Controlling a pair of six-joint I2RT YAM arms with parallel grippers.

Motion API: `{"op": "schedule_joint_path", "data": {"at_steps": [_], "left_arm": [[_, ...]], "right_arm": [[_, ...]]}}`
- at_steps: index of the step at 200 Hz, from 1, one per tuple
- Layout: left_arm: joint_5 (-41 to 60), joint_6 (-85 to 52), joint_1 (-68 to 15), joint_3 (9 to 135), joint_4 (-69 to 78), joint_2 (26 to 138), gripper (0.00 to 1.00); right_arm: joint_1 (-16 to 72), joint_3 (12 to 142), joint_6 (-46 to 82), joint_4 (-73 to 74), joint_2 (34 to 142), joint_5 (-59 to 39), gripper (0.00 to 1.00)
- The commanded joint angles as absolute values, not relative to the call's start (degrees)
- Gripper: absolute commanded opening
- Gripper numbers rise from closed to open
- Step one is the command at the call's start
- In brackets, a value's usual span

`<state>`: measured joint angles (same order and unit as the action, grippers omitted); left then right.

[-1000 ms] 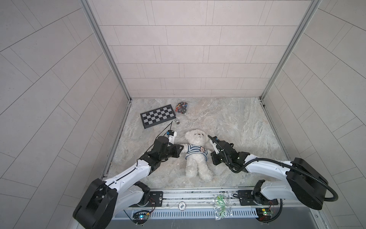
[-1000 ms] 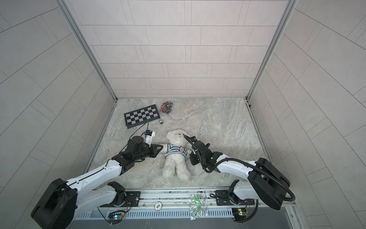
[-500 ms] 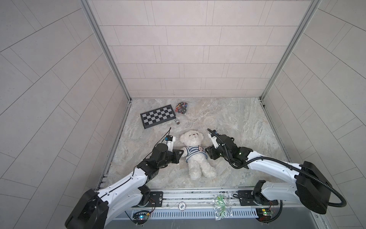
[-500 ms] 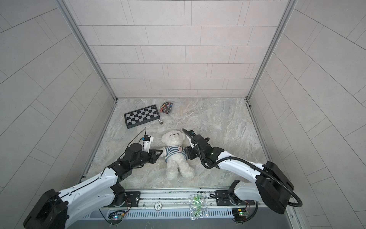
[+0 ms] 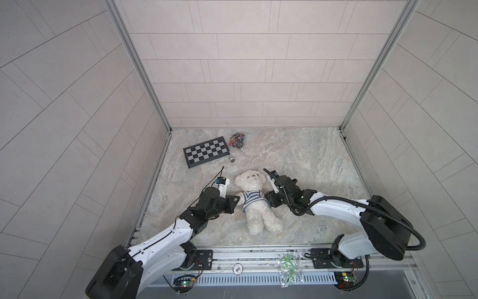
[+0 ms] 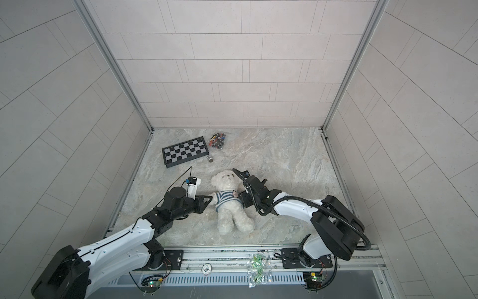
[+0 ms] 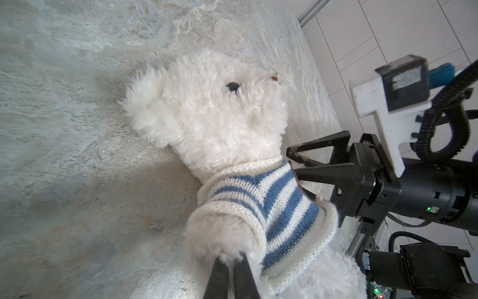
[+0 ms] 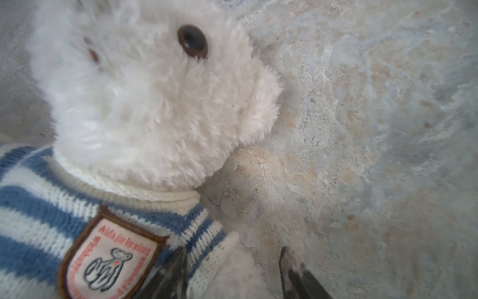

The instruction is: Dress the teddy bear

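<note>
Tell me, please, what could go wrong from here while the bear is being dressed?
1. The left fingers pinch just the paw tip of the teddy bear; a pull may make it slip out.
2. The right fingers stand open around the other arm; closing may catch the sleeve and drag it askew.

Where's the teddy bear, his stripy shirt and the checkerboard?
teddy bear (image 5: 249, 179), in a top view, on its head.
stripy shirt (image 5: 252, 198), in a top view, on the chest.
checkerboard (image 5: 206, 153), in a top view, on its middle.
</note>
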<state>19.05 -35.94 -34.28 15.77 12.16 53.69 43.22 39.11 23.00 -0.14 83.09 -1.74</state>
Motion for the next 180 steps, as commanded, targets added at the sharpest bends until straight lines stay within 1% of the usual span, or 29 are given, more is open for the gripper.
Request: {"op": "schedule_joint_path", "data": {"at_steps": [1,43,102,149,180], "left_arm": [[18.85,-34.54,-34.63,15.38,11.03,53.24,0.00],[17.69,-33.79,-34.60,15.03,9.23,51.46,0.00],[18.04,-33.27,-34.63,15.72,9.71,52.27,0.00],[18.00,-33.20,-34.63,15.60,9.34,52.14,0.00],[17.80,-33.01,-34.54,15.56,9.31,52.56,0.00]], "right_arm": [[43.24,40.26,23.70,-3.59,83.76,0.21,0.59],[42.65,36.81,25.35,-4.41,81.34,3.86,0.57],[41.31,36.11,24.83,-6.56,76.53,5.05,0.55],[41.47,37.27,23.81,-1.16,74.19,0.76,0.54],[42.01,39.60,24.03,-1.11,77.13,-0.30,0.54]]}}
